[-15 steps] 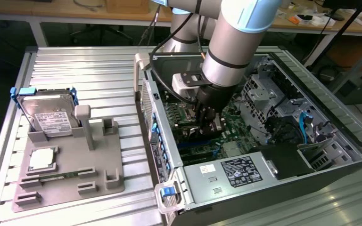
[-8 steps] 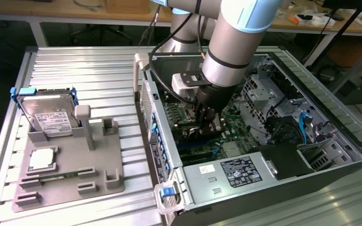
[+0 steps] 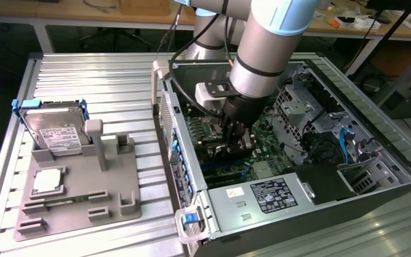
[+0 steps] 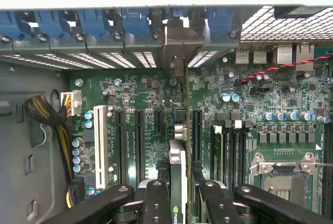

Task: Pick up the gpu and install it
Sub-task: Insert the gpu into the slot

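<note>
The gpu (image 4: pixel 177 168) appears edge-on in the wrist view as a thin black card standing upright over the green motherboard (image 4: pixel 260 104). Its silver bracket (image 4: pixel 183 37) reaches the case's rear wall among the blue slot clips. My gripper (image 4: pixel 182 203) is shut on the card, one black finger (image 4: pixel 156 203) on each side of it. The card stands between the black expansion slots (image 4: pixel 139 146) and the memory slots; how deep it sits in its own slot I cannot tell. In the exterior view my gripper (image 3: pixel 235 140) reaches down into the open computer case (image 3: pixel 398 160), with the gpu (image 3: pixel 227 153) below it.
A grey fixture (image 3: pixel 84 198) at the exterior view's left holds a silver hard drive with blue handles (image 3: pixel 54 128) and a square chip (image 3: pixel 48 181). The power supply (image 3: pixel 263 198) fills the case's near end. A yellow-black cable bundle (image 4: pixel 49 117) and the CPU socket (image 4: pixel 283 174) flank the card.
</note>
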